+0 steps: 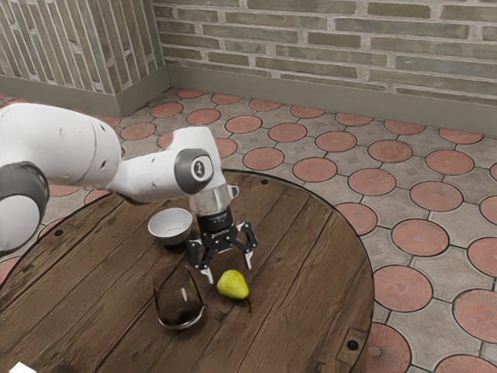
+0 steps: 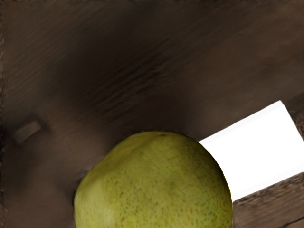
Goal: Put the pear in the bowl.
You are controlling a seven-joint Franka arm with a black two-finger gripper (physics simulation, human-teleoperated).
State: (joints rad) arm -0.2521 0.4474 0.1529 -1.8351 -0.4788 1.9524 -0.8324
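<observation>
Table: round, dark wooden planks, curved edge; carries the pear, bowl and glass.
Pear: yellow-green; lies on the table, outside the bowl, inward from the edge at the exterior view's right. Dark stem directed away from the glass. In the wrist view, the rounded body is at the lower edge, just under the hand.
Bowl: white, upright, mouth upward; located nearer the table's far edge than the pear, well apart from it, on the exterior view's left of the gripper.
Glass: dark, see-through; just beside the pear, on its exterior view's left side, not touching it. Farther from the table's far edge than the bowl.
Gripper: black, directed downward above the table; fingers spread, one tip toward each side of the pear's upper part. A gap separates the pear from the fingertip nearer the glass; contact at the other cannot be determined.
Arm: white; enters from the exterior view's left and extends over the table.
White rectangular object: bright, flat-faced; in the wrist view, partly hidden behind the pear.
Floor: reddish round tiles set in grey, beyond the table's edge.
Wall: pale brick, behind the floor.
</observation>
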